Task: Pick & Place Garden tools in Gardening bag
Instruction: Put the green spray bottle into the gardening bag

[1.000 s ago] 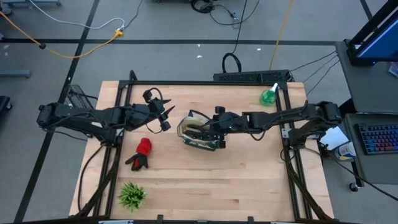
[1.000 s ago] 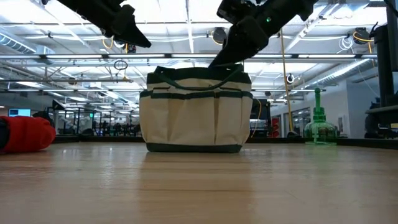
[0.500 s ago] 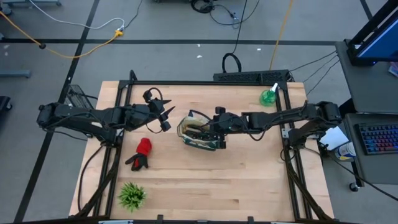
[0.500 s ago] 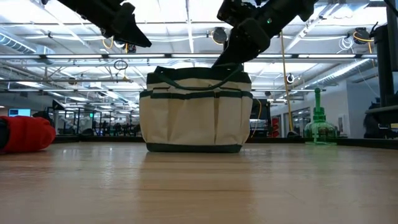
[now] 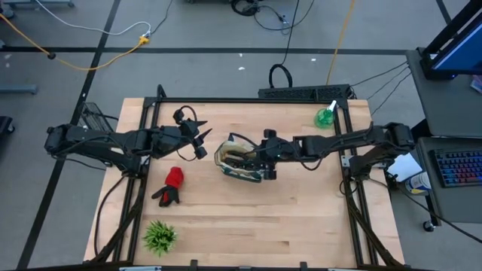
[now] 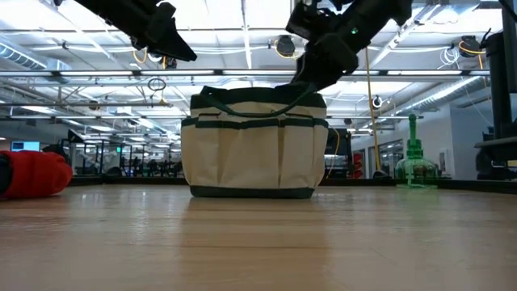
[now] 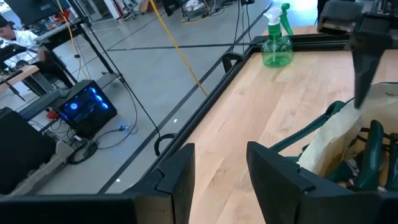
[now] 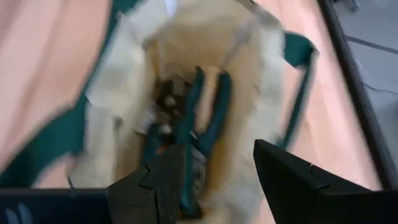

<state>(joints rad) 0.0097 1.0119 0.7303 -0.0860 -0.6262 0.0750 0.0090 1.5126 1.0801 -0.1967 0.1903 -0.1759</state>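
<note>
Right tool (image 5: 268, 167) hangs open and empty over the bag (image 5: 239, 162) mid-desk, pruners (image 8: 198, 118) lying inside, so a drop looks done. Left tool (image 5: 197, 141) waits open just left of the bag. Next likely the glove (image 5: 170, 185) or spray bottle (image 5: 325, 116), both on the desk.

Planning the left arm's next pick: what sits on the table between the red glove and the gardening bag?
Nothing: in the high view only bare wood separates the red glove from the gardening bag. The left gripper hangs open above and behind that stretch.
</note>
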